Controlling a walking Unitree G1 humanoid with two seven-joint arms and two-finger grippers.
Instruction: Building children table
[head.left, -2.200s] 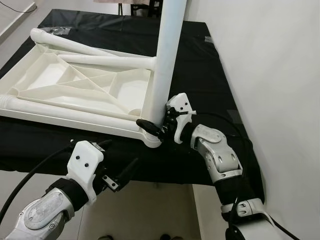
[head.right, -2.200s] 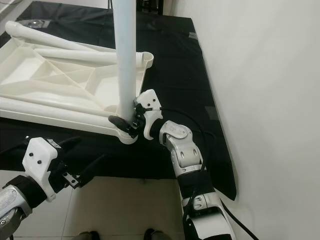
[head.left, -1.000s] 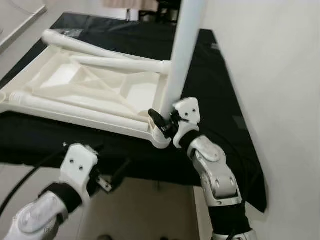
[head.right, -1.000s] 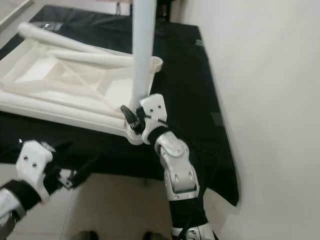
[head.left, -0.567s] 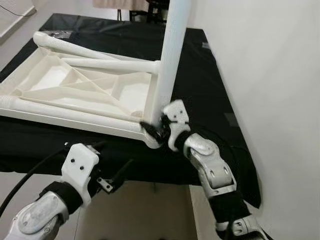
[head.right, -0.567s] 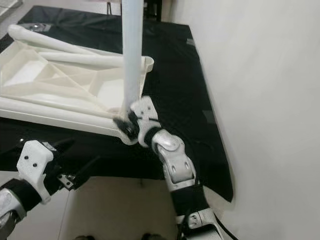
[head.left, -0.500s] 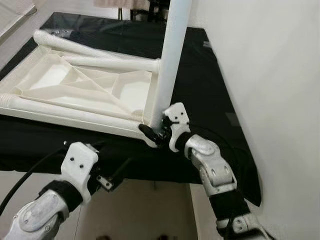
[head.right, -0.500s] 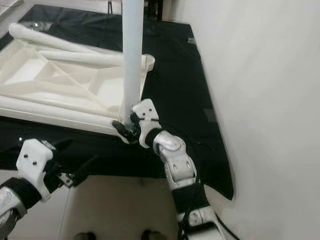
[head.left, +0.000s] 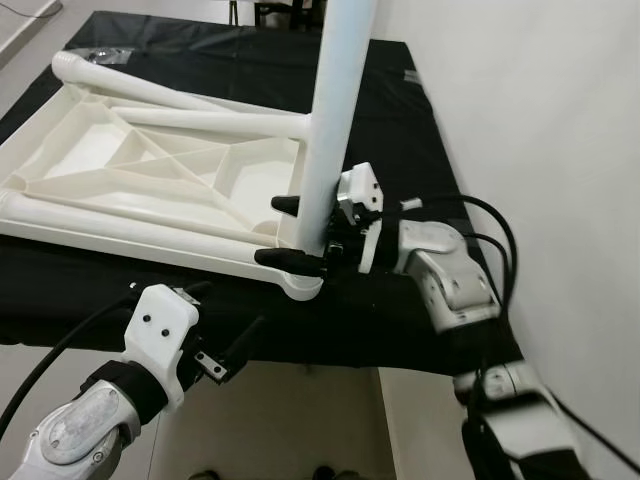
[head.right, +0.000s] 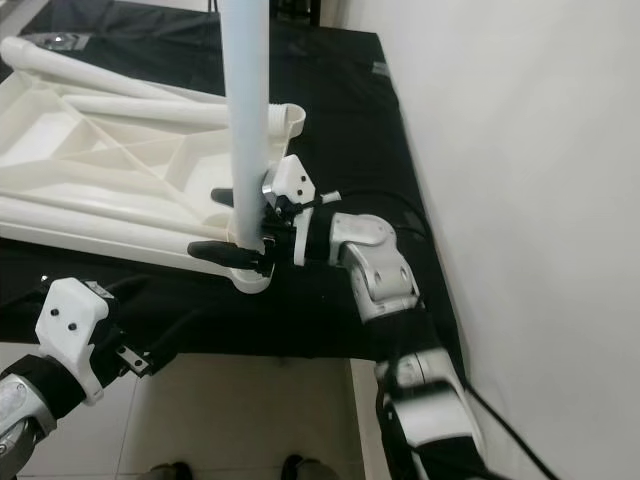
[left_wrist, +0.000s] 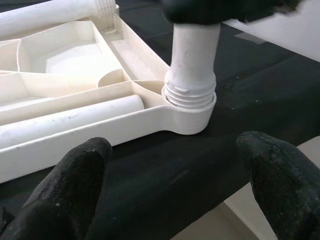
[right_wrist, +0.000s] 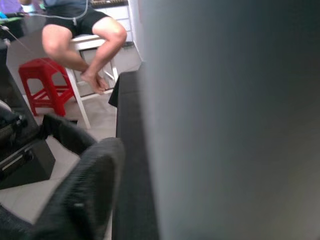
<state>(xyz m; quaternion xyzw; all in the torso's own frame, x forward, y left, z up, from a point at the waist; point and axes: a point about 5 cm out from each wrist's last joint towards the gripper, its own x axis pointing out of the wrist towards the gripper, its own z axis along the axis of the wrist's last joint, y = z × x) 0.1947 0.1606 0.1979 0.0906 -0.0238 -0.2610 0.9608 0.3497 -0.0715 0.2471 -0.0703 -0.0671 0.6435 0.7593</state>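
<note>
While the ribbed white plastic tabletop (head.left: 150, 185) lies underside-up on the black-draped counter (head.left: 420, 150), the right hand (head.left: 290, 232) is open around the smooth round table leg (head.left: 335, 110), one finger on each side, just above its threaded base in the corner socket (left_wrist: 192, 107). Left hand (head.left: 235, 345) hangs spread, holding nothing, at the counter edge.

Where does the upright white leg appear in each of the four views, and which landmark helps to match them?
Left eye view: the leg stands upright at centre, rising past the top edge.
Right eye view: upright, left of centre.
Left wrist view: its lower end, straight ahead, seated in the socket.
Right wrist view: probably the blurred grey mass, very close.
Landmark: the socket at the leg's foot.
</note>
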